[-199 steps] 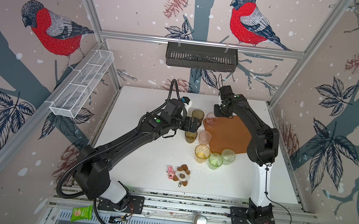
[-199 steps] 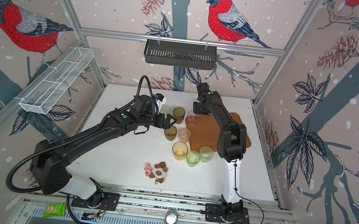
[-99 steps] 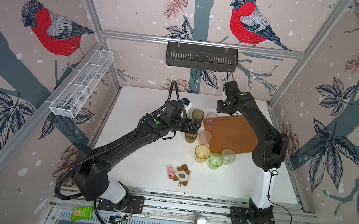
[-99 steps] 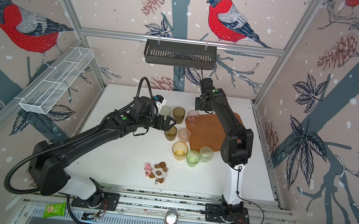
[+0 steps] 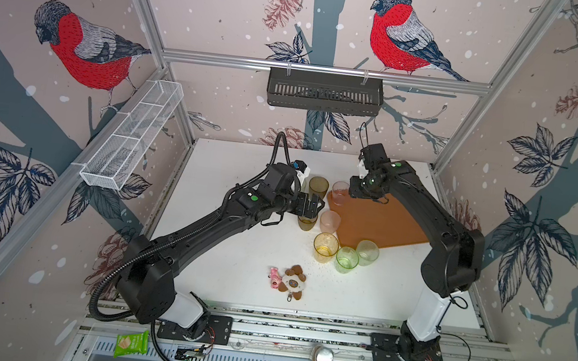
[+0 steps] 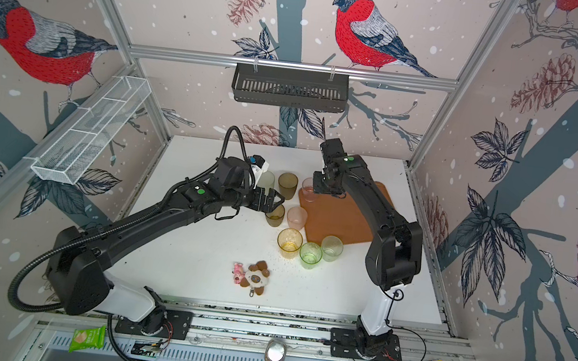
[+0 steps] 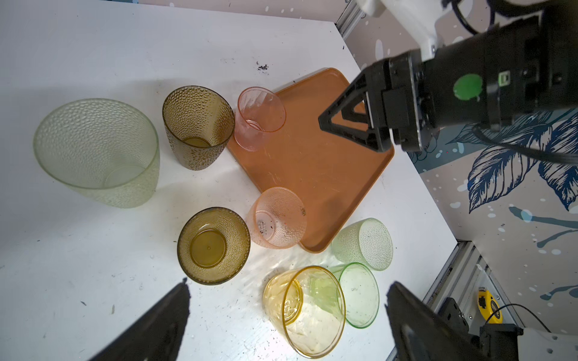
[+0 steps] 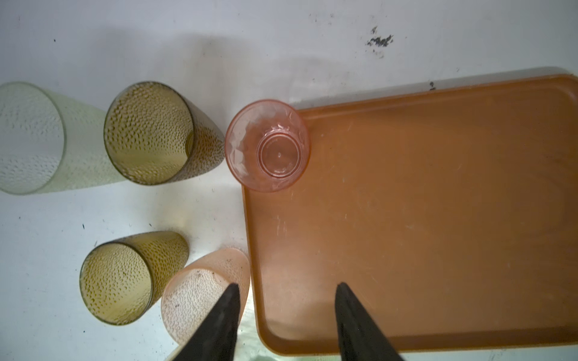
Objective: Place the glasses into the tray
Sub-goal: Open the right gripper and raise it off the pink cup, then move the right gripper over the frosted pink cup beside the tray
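Observation:
The orange-brown tray (image 5: 387, 223) lies right of centre. One faceted pink glass (image 8: 269, 153) stands upright in its far left corner. My right gripper (image 8: 287, 286) hovers open and empty over the tray, apart from that glass. My left gripper (image 7: 287, 283) is wide open and empty above the glasses on the table. These are a frosted cream one (image 7: 97, 153), a tall brown one (image 7: 198, 125), a short brown one (image 7: 214, 245), a dimpled pink one (image 7: 278, 217), a yellow one (image 5: 325, 247) and two green ones (image 5: 346, 259) (image 5: 367, 253).
A plush keychain toy (image 5: 288, 280) lies near the table's front. A black slotted basket (image 5: 324, 92) hangs on the back wall and a white wire-mesh basket (image 5: 131, 139) on the left wall.
My right gripper has opened, let go of the faceted pink glass in the tray corner and drawn back from it. The left arm has held still.

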`<state>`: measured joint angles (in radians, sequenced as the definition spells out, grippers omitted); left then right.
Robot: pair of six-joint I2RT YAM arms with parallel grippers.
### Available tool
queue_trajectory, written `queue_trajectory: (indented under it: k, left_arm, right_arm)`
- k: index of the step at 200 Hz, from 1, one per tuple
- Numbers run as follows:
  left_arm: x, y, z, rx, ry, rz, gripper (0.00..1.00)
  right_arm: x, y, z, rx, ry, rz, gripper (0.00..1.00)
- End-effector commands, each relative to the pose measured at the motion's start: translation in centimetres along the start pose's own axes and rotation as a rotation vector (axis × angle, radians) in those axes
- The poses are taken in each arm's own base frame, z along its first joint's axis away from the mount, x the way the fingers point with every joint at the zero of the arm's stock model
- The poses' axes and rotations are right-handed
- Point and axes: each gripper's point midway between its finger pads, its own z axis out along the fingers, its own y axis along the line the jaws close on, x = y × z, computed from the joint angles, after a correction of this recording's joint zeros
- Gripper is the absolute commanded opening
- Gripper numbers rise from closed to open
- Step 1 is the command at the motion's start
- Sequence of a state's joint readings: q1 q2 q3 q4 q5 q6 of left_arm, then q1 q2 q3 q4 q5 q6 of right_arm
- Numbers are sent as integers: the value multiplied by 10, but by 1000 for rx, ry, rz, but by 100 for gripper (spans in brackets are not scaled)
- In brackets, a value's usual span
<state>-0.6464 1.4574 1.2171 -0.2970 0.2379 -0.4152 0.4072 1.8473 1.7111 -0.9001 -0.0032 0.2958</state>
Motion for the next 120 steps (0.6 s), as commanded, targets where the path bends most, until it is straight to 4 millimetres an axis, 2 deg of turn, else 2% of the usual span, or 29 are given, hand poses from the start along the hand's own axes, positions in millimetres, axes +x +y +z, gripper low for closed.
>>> queue_trajectory:
  k: [1,76,120]
  left_arm:
    - [-6,-7,2,31,-23,11,97]
    - [2,-5,5,23,8,16,98]
    - [10,-1,4,13,18,12,98]
  right_arm:
    - [15,2,-2,-14,21,5,50]
    - [48,29,12,-101,80,-23,46]
    - [54,38,20,-148,93,-1,44]
